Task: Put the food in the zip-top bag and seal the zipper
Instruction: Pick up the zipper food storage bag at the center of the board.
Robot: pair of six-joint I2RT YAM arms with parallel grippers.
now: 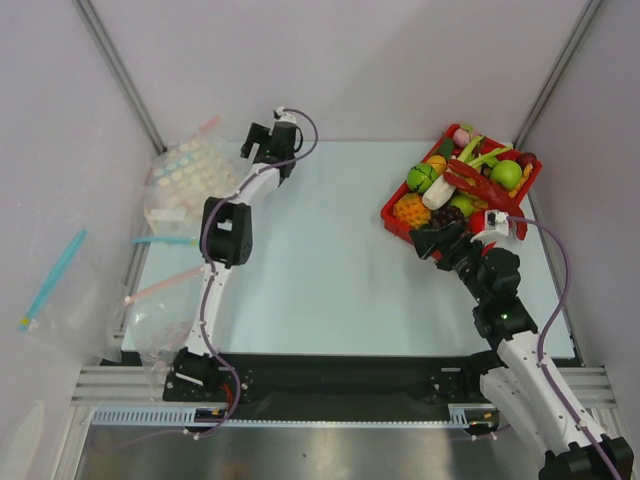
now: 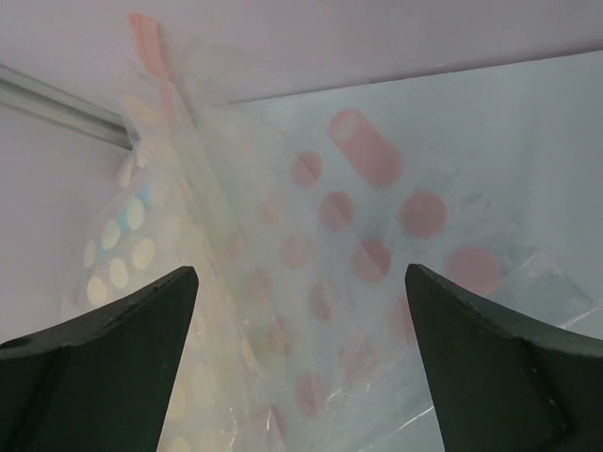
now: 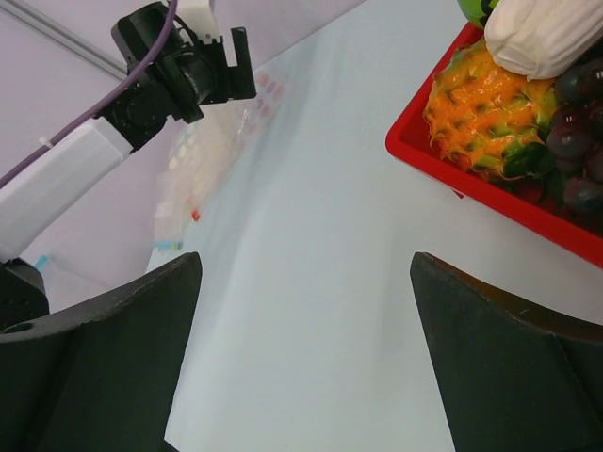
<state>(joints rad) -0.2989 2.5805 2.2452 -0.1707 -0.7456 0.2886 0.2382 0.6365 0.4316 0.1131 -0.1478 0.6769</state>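
Note:
The food lies in a red tray [image 1: 392, 218] at the back right, among it a long red crayfish [image 1: 478, 184] and a dark purple grape bunch [image 1: 447, 214] [image 3: 573, 132]. The zip-top bag [image 1: 150, 318], clear and crinkly, lies at the table's left front edge with its pale pink-red zipper [image 1: 163, 285] on the far side. My left gripper [image 1: 254, 146] [image 2: 301, 273] is open at the back left. It holds nothing and faces a different bag printed with pastel dots. My right gripper [image 1: 428, 242] [image 3: 306, 259] is open over bare table by the tray's near corner.
The dotted bag [image 1: 185, 178] [image 2: 311, 245] lies against the back-left wall, a pink strip [image 2: 146, 42] at its top. Other bags with blue strips [image 1: 162, 240] [image 1: 52, 268] lie along the left side. An orange dragon fruit [image 3: 480, 111] sits at the tray's corner. Metal frame posts stand at the back corners.

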